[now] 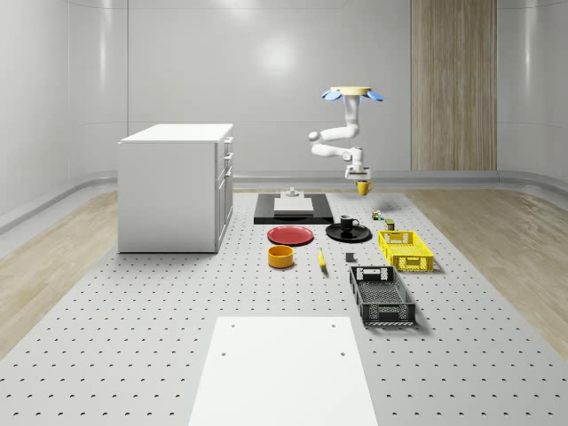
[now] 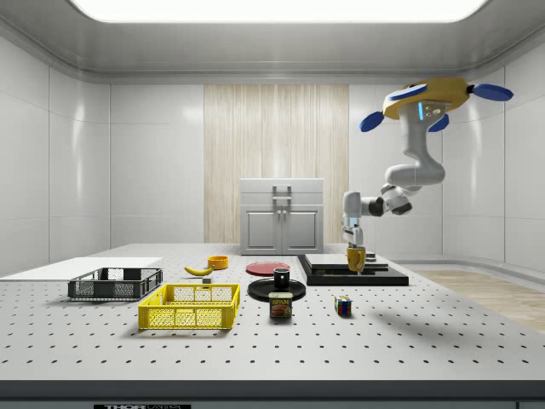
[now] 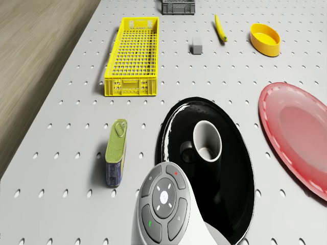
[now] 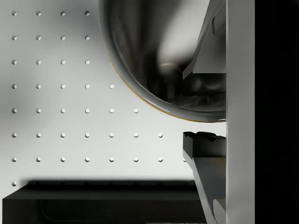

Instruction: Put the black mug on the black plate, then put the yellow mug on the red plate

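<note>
drone (image 2: 434, 98): hovering above table (image 1: 133, 355) | gripper (image 1: 362, 182): clamped on yellow mug (image 1: 363, 187), airborne | black mug (image 1: 348, 224): on black plate (image 1: 359, 235), away from jaws; red plate (image 1: 291, 235) beside

The room is enclosed by pale grey panelled walls (image 1: 266, 80), broken at the back by a vertical strip of light wood panelling (image 1: 453, 84). A wood-plank floor (image 1: 497, 240) is seen around a large grey perforated table (image 1: 133, 311), on which a white cabinet with drawers (image 1: 176, 186) is placed. Light is given by a broad bright ceiling panel (image 2: 272, 8) in the side view.
</note>
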{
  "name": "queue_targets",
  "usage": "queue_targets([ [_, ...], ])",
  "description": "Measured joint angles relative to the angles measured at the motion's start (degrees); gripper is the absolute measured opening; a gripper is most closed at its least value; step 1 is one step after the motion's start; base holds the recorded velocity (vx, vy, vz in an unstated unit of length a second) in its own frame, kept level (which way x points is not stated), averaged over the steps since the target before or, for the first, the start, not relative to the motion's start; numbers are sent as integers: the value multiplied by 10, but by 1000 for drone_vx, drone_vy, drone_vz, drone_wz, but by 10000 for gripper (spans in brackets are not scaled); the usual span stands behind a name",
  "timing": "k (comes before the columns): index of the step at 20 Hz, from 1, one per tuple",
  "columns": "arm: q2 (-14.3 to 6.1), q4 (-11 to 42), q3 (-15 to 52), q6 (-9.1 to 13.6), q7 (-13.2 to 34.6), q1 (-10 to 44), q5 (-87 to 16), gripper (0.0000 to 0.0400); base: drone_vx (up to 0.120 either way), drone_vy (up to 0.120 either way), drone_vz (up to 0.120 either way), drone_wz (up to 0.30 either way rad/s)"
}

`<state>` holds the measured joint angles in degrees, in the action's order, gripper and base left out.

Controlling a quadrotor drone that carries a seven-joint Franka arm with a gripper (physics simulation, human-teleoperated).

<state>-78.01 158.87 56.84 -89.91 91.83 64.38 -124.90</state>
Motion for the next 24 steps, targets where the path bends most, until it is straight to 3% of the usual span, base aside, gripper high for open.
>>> queue_targets([
  [24,-1,0,0,-1,0,0,0,110,120,-120,0,0],
])
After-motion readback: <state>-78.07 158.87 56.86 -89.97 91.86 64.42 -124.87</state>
